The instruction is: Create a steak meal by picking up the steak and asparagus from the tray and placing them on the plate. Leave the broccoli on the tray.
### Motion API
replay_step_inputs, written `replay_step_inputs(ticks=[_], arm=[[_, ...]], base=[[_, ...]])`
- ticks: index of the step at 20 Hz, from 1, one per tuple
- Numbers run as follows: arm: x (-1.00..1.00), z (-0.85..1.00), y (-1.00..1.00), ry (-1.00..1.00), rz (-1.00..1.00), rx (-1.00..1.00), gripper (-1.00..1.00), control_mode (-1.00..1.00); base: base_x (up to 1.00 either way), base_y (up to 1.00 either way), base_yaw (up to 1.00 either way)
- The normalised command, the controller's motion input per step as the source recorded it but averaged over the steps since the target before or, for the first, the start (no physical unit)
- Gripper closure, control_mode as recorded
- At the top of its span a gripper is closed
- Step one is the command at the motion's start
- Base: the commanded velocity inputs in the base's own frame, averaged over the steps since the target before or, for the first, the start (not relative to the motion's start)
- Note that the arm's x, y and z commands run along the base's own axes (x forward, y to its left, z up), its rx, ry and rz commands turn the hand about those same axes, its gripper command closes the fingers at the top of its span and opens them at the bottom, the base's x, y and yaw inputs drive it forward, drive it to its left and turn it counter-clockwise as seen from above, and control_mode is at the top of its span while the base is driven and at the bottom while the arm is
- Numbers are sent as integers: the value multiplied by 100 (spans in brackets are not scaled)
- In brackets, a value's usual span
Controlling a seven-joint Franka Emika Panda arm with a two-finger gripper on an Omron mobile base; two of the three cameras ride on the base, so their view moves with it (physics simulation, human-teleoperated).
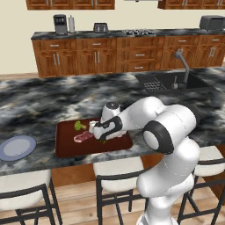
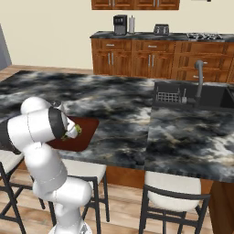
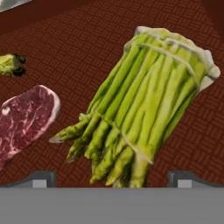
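Fingers [image 3: 40, 178] spread wide, hovering over asparagus [image 3: 144, 105] on tray [image 3: 87, 52], nothing gripped.

Steak [image 3: 24, 120] just beside the bundle, broccoli [image 3: 11, 64] farther off, plate [image 1: 17, 147] well apart on counter, bare. Likely faults: closing near the tapered tips and losing loose stalks; nudging the steak during descent; clipping the tray rim on the carry. No brand, label or legible writing anywhere.

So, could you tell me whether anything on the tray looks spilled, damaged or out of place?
Nothing stands out. The steak, asparagus and broccoli all lie intact and apart on the tray, with no spill. The plate sits beside the tray on the counter. The open tool hovers over the asparagus.
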Motion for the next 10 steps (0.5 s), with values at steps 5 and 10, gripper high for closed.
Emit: replay_step_inputs(ticks=[5, 10], arm=[[35, -21, 0, -1, -10, 0, -100, -100], [23, -23, 0, -7, -10, 0, -100, -100]], base=[[0, 0, 0], [0, 0, 0]])
